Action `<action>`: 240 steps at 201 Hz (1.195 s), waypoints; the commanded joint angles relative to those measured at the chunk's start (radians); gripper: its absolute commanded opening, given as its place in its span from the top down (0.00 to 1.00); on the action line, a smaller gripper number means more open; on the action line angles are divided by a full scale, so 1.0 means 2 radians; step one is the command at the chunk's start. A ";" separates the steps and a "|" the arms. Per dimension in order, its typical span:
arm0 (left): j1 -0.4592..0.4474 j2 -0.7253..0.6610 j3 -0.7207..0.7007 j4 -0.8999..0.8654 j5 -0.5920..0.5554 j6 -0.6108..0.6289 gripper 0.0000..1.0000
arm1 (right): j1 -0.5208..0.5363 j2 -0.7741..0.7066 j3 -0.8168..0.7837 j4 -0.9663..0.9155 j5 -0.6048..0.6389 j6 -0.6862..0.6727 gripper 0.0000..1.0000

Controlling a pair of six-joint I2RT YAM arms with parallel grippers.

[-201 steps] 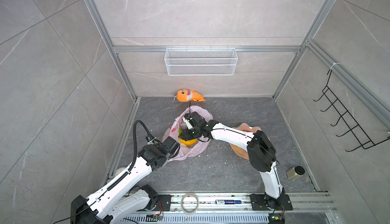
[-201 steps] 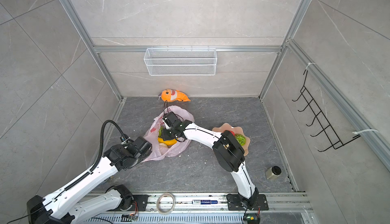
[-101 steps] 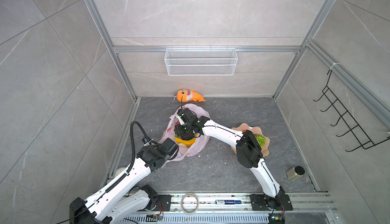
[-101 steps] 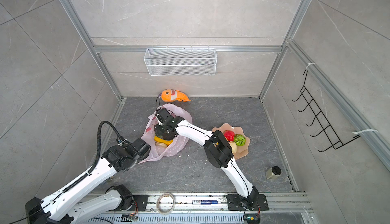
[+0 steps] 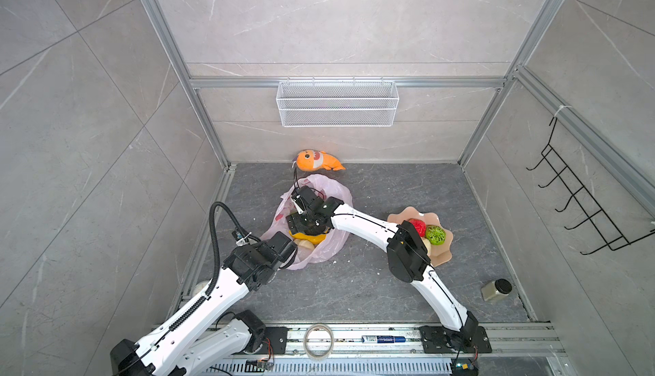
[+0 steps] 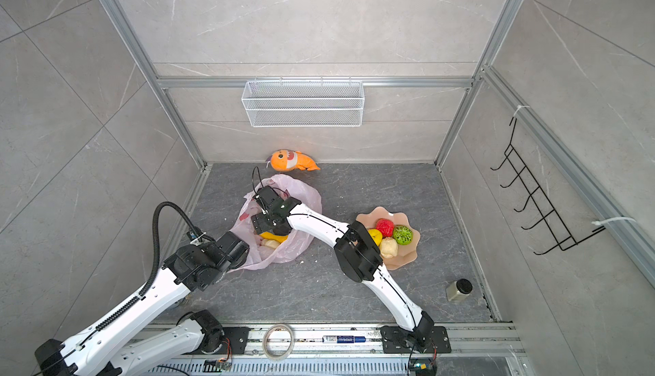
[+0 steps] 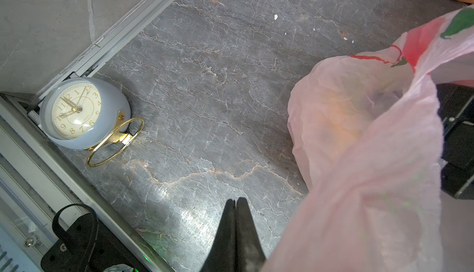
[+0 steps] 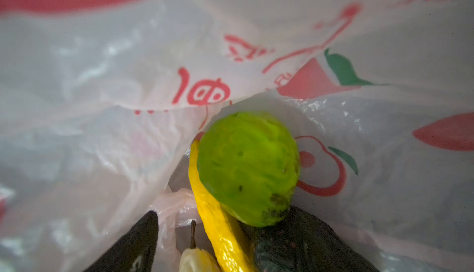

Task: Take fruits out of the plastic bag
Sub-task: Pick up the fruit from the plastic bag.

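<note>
The pink plastic bag point(image 5: 335, 193) point(image 6: 304, 193) lies left of the floor's middle with its mouth open. My right gripper point(image 5: 305, 227) point(image 8: 230, 247) is inside it and open. One black finger point(image 8: 133, 242) shows; between the jaws are a yellow banana point(image 8: 218, 219), a pale pear point(image 8: 195, 260) and a dark avocado point(image 8: 295, 245). Beyond them sits a bumpy green ball point(image 8: 246, 168). My left gripper point(image 7: 234, 201) is shut at the bag's near edge, with nothing seen between its tips and bag film point(image 7: 372, 155) beside it. The peach plate point(image 5: 443, 255) holds red point(image 5: 417, 227), green point(image 5: 435, 235), yellow point(image 6: 375, 236) and beige point(image 6: 388, 246) fruits.
An orange plush shark point(image 5: 317, 160) lies by the back wall. A small jar point(image 5: 496, 290) stands at the front right. A blue clock point(image 7: 77, 111) sits in the left front corner. A tape roll point(image 5: 319, 340) and a marker point(image 5: 382, 338) rest on the front rail.
My right gripper has pushed further left and deeper into the bag, and its jaws have spread wider. The right elbow swung left, uncovering the plate. The left arm barely moved.
</note>
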 commanded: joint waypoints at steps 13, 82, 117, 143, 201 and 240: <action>0.003 -0.011 0.009 0.001 -0.021 0.007 1.00 | 0.004 0.026 0.031 -0.019 0.031 0.004 0.14; 0.003 -0.014 -0.004 0.024 -0.006 0.017 1.00 | 0.006 0.094 0.106 -0.042 0.040 0.015 0.14; 0.004 -0.014 -0.008 0.036 -0.004 0.023 1.00 | 0.006 0.107 0.120 -0.047 0.045 0.016 0.17; 0.004 -0.006 -0.006 0.042 0.000 0.029 1.00 | 0.006 0.100 0.109 -0.042 0.045 0.016 0.21; 0.003 -0.005 -0.008 0.053 0.007 0.031 1.00 | 0.006 0.062 0.044 0.012 0.039 0.000 0.37; 0.003 -0.002 -0.008 0.053 0.008 0.032 1.00 | 0.008 0.036 0.029 0.018 0.039 -0.012 0.54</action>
